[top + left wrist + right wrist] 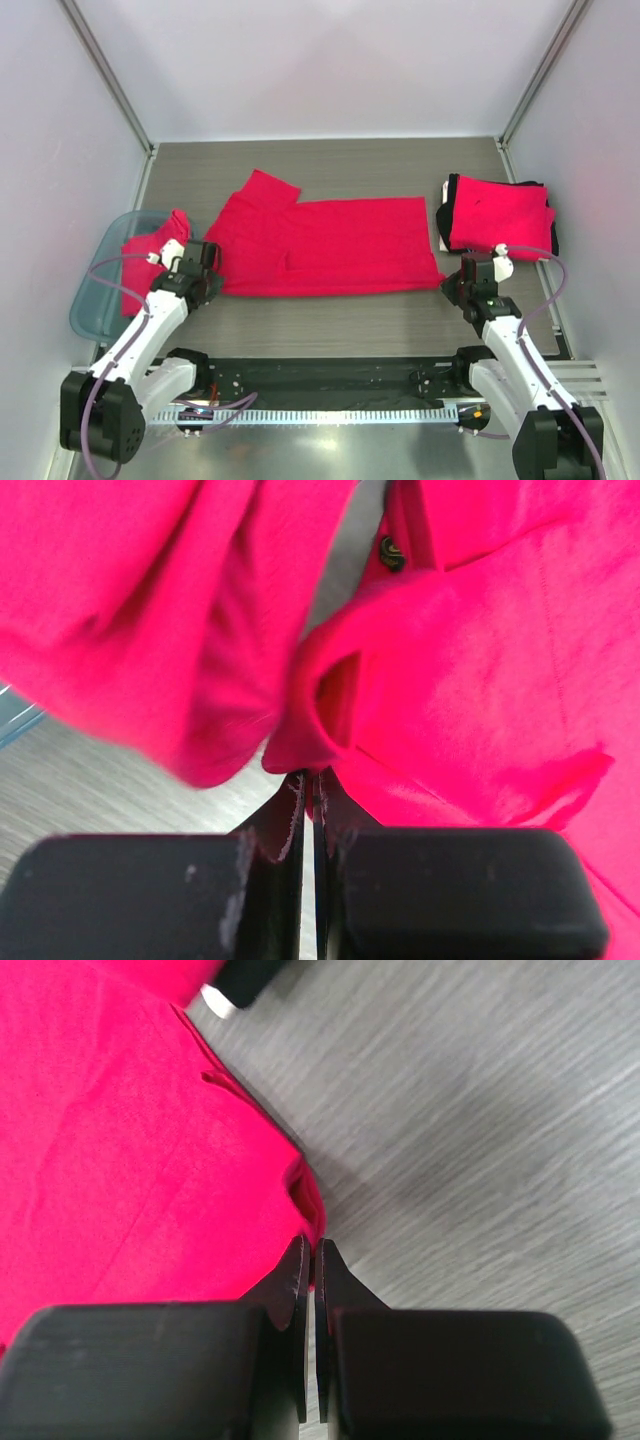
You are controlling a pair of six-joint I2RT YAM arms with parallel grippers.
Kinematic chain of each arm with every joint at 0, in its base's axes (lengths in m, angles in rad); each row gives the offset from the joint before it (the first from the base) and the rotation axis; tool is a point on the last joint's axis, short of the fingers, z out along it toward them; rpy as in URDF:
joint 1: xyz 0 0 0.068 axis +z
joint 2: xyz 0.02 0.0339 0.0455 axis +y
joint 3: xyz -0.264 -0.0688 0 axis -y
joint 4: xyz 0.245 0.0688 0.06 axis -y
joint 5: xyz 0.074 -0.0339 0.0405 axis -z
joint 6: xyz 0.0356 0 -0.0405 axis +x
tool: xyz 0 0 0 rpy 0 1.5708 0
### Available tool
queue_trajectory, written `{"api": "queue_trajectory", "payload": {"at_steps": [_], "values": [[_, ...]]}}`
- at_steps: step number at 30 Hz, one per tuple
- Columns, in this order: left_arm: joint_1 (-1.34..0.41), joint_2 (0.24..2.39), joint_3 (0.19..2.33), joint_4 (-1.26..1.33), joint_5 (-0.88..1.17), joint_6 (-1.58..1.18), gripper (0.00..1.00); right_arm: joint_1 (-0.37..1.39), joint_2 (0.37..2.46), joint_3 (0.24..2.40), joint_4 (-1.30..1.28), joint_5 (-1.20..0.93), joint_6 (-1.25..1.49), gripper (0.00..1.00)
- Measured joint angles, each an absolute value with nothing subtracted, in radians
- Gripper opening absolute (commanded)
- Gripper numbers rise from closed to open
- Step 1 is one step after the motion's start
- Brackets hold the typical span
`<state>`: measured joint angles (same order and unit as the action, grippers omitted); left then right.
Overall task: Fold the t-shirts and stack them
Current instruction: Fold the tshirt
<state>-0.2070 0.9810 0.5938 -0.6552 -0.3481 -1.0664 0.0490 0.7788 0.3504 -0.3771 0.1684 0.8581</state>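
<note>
A red t-shirt [320, 245] lies spread across the middle of the table, partly folded lengthwise. My left gripper [205, 268] is shut on its near left corner; the pinched fold [320, 705] shows in the left wrist view just past the fingertips. My right gripper [462, 283] is shut on the near right corner [305, 1195] of the same shirt. A stack of folded shirts [497, 215], red on top with black below, sits at the right. Another red shirt [152, 248] hangs out of a bin at the left.
A translucent blue bin [105, 275] stands at the table's left edge. Grey walls enclose the table on three sides. A metal rail [320, 412] runs along the near edge between the arm bases. Bare wood-grain table [330, 325] lies in front of the shirt.
</note>
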Motion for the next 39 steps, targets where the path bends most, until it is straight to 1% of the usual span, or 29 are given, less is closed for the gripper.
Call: {"api": "queue_trajectory", "payload": {"at_steps": [4,11,16,17,18,19,20,21,22,24,27,28,29,30,31,32,35,37,38,39], "values": [[-0.208,0.946,0.543,-0.646,-0.345,-1.066,0.0,0.049,0.73,0.308,-0.383,0.165,0.868,0.05],[-0.208,0.953,0.516,-0.622,-0.331,-1.066,0.0,0.049,0.724,0.287,-0.395,0.168,0.879,0.05],[-0.223,0.968,0.499,-0.603,-0.31,-1.071,0.0,0.049,0.71,0.287,-0.447,0.223,0.938,0.07],[-0.229,0.966,0.497,-0.602,-0.31,-1.071,0.04,0.049,0.698,0.287,-0.463,0.236,0.952,0.09],[-0.237,0.962,0.493,-0.599,-0.31,-1.071,0.07,0.049,0.683,0.286,-0.474,0.247,0.965,0.29],[-0.242,0.954,0.489,-0.598,-0.31,-1.073,0.11,0.049,0.657,0.284,-0.487,0.258,0.983,0.41],[-0.244,0.943,0.486,-0.6,-0.313,-1.073,0.26,0.049,0.641,0.282,-0.495,0.27,0.99,0.52],[-0.244,0.928,0.484,-0.604,-0.322,-1.07,0.33,0.048,0.625,0.281,-0.504,0.278,0.993,0.59],[-0.244,0.912,0.483,-0.607,-0.326,-1.071,0.36,0.048,0.612,0.281,-0.507,0.28,0.992,0.59],[-0.244,0.868,0.483,-0.61,-0.334,-1.071,0.38,0.048,0.598,0.282,-0.507,0.281,0.987,0.6],[-0.245,0.788,0.485,-0.624,-0.339,-1.064,0.48,0.048,0.585,0.284,-0.509,0.28,0.971,0.6],[-0.245,0.756,0.488,-0.63,-0.34,-1.061,0.53,0.048,0.58,0.289,-0.509,0.273,0.955,0.6],[-0.245,0.728,0.493,-0.634,-0.339,-1.056,0.73,0.048,0.58,0.3,-0.508,0.262,0.933,0.61],[-0.245,0.703,0.501,-0.642,-0.339,-1.041,0.88,0.047,0.581,0.316,-0.505,0.247,0.909,0.64],[-0.247,0.685,0.513,-0.648,-0.336,-1.027,0.99,0.046,0.588,0.34,-0.492,0.224,0.882,0.65],[-0.247,0.671,0.531,-0.652,-0.331,-1.015,0.99,0.046,0.608,0.365,-0.477,0.204,0.854,0.7],[-0.248,0.665,0.6,-0.65,-0.319,-0.98,1.0,0.046,0.702,0.482,-0.414,0.137,0.768,0.72],[-0.248,0.683,0.646,-0.615,-0.305,-0.95,1.0,0.05,0.793,0.566,-0.358,0.091,0.708,0.84],[-0.248,0.696,0.664,-0.584,-0.295,-0.933,1.0,0.054,0.826,0.595,-0.327,0.074,0.691,0.94],[-0.248,0.709,0.674,-0.554,-0.29,-0.922,0.99,0.062,0.867,0.618,-0.293,0.059,0.671,0.95]]}}
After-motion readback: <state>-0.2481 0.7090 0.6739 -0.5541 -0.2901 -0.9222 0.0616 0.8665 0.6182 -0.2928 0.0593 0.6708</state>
